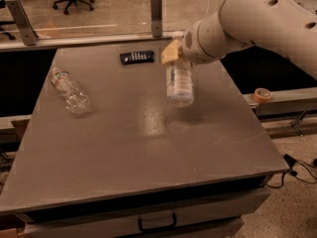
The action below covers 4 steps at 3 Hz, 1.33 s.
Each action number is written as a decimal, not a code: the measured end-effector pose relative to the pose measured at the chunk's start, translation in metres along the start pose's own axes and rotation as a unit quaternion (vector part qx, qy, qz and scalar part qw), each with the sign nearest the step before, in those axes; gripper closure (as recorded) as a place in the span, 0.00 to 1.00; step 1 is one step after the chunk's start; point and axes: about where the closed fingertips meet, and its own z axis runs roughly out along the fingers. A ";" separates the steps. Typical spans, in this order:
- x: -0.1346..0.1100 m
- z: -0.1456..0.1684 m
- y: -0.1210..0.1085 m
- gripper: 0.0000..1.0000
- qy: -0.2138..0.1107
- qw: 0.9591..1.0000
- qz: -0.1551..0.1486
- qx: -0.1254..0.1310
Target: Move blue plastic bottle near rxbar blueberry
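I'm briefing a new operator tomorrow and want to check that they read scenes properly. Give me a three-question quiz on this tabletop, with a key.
1. True or false: the hand, above the far half of the table, holds the blue plastic bottle by its top, hanging cap-up.
2. Which thing lies flat nearest the table's far edge? A) rxbar blueberry B) small crinkled bottle C) blue plastic bottle
3. Fill in: the small crinkled bottle lies on its ____.
Key: 1 true; 2 A; 3 side.
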 end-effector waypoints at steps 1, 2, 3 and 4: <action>-0.047 0.031 -0.005 1.00 -0.059 0.997 -0.007 -0.047; -0.089 0.067 -0.009 1.00 -0.080 0.994 -0.005 -0.069; -0.113 0.109 -0.001 1.00 -0.072 0.996 0.019 -0.056; -0.122 0.140 -0.007 1.00 -0.057 0.997 0.046 -0.005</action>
